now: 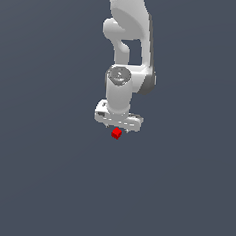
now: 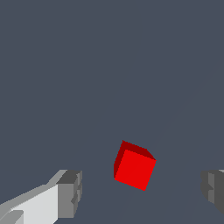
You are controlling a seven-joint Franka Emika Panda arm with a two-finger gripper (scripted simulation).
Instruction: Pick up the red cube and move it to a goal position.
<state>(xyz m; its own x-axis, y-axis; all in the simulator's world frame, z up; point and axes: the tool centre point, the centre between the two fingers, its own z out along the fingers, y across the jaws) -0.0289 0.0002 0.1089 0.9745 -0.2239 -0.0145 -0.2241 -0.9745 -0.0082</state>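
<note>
Jaws spread wide, holding nothing; the red cube (image 2: 134, 166) sits below the fingers (image 2: 70, 194), untouched.

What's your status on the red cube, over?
Gripper open, fingers above red cube, no contact. Cube not yet gripped. Nothing else in the way.

White Panda arm (image 1: 126, 36) reaching straight down from the top of the exterior view, wrist vertical, gripper (image 1: 117, 124) pointing downward, jaws spread wide apart (grey fingertips (image 2: 70, 194) at opposite sides of the wrist view), clamping nothing
</note>
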